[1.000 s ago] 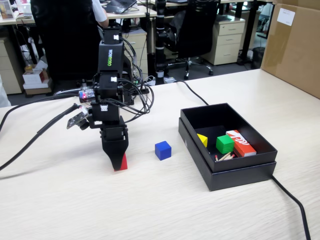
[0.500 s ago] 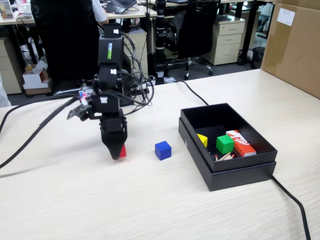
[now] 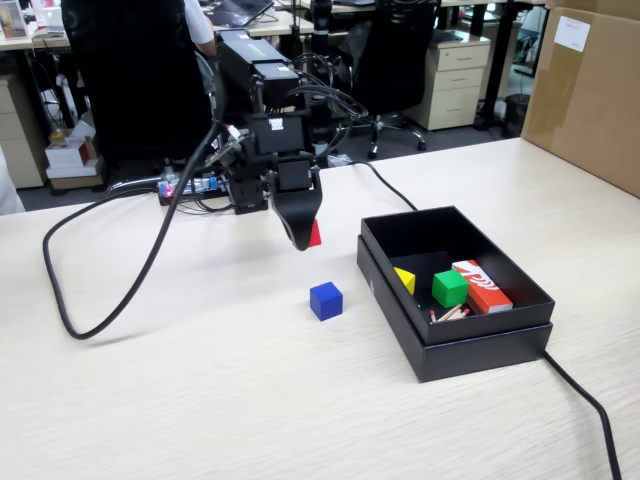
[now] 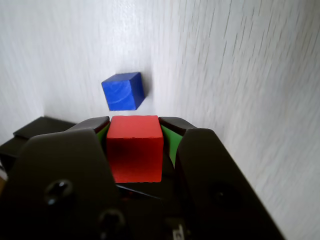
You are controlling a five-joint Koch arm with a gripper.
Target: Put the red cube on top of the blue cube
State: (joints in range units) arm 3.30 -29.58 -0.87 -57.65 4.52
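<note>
My gripper (image 4: pixel 134 122) is shut on the red cube (image 4: pixel 135 147), held between the green-padded jaws. In the fixed view the gripper (image 3: pixel 303 238) hangs above the table with a corner of the red cube (image 3: pixel 315 235) showing at its right side. The blue cube (image 3: pixel 326 300) rests on the table below and slightly to the right of the gripper. In the wrist view the blue cube (image 4: pixel 123 91) lies just beyond the red cube, apart from it.
An open black box (image 3: pixel 455 340) stands to the right of the blue cube, holding a yellow piece (image 3: pixel 405 279), a green cube (image 3: pixel 449 288), a red-orange box with white marks (image 3: pixel 481 285) and some sticks. Black cables (image 3: pixel 70 310) lie on the table. A cardboard box (image 3: pixel 590 90) stands at the far right.
</note>
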